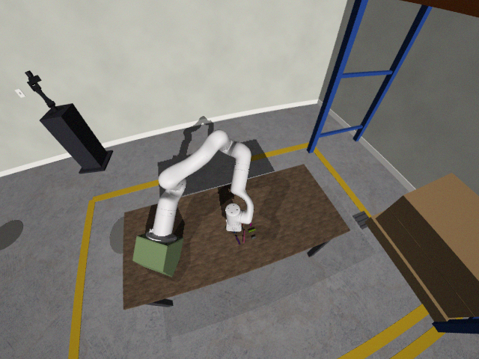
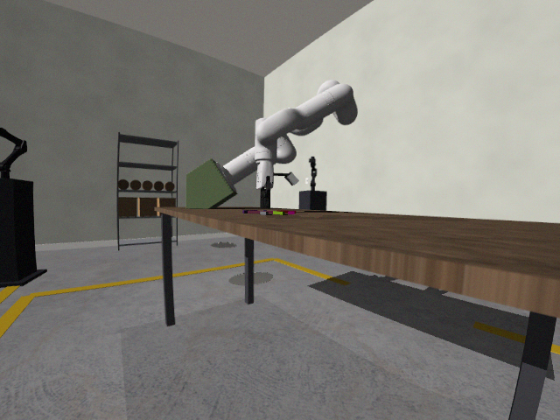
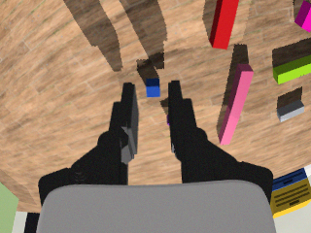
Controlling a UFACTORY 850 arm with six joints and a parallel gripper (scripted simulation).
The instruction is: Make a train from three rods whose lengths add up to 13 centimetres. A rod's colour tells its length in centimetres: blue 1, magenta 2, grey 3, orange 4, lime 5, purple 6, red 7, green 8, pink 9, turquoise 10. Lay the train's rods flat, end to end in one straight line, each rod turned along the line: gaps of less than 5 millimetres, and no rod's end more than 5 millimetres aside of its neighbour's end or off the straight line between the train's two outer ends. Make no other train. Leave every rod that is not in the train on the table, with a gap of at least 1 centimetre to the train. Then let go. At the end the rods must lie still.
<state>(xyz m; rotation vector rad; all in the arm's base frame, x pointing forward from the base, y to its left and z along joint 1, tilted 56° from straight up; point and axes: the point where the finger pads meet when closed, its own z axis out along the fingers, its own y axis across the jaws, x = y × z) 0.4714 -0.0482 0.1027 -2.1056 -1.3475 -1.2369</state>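
Observation:
My gripper (image 3: 153, 96) (image 2: 265, 206) points down, partly open, low over the table. A small blue rod (image 3: 153, 91) lies between and just beyond the fingertips in the wrist view, with a gap on each side. A purple rod (image 1: 237, 240) (image 3: 168, 120) is mostly hidden behind the right finger in the wrist view. A pink rod (image 1: 244, 236) (image 3: 236, 104) lies right of the fingers, and a red rod (image 3: 224, 24) lies beyond it. Further right are a lime rod (image 1: 251, 229) (image 2: 277, 213) (image 3: 293, 69), a grey rod (image 1: 253, 237) (image 3: 291, 112) and a magenta rod (image 3: 305, 18). No rods touch visibly.
The rods lie on the brown table (image 1: 293, 216) (image 2: 407, 239). The arm stands on a green block (image 1: 154, 256) (image 2: 206, 187) at one table end. Large boxes (image 1: 437, 232) and a blue rack (image 1: 336, 77) stand off the table.

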